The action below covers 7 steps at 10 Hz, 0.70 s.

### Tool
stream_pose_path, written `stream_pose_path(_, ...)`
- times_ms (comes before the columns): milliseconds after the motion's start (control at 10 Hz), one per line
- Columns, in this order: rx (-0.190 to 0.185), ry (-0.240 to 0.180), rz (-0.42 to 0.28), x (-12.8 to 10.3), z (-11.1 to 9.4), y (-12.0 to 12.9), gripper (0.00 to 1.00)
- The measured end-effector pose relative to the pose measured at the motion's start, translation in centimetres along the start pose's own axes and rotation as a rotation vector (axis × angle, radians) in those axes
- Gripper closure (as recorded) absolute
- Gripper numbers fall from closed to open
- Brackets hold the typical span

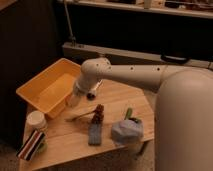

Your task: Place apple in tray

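Claw point(74, 100) hangs just beside the tray point(40, 75) — by its table-side wall.

A dim, warm light is cast over the desk point(116, 98), while most of what lies beyond its far edge is left nearly black. The arm point(135, 75) is lit brightest along its upper surface. The tool point(73, 102) is held near the desk's far left corner, beside the tray point(41, 75).

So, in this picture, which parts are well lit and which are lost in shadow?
Camera view: warm light falls on the yellow tray, the wooden table and the top of the white arm. The gripper, hanging just beside the tray over the table, is shaded underneath. Most of the background is almost black.
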Motion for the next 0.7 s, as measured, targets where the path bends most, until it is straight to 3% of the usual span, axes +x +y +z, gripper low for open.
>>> stream_pose_path(200, 0.06, -0.036, 0.032, -3.5, -2.2, -3.3, 1.0)
stream_pose_path(400, 0.088, -0.09, 0.047, -5.1, -3.2, -4.2, 1.0)
stream_pose_path(700, 0.095, -0.16, 0.06, -6.4, -1.9, -3.9, 0.97)
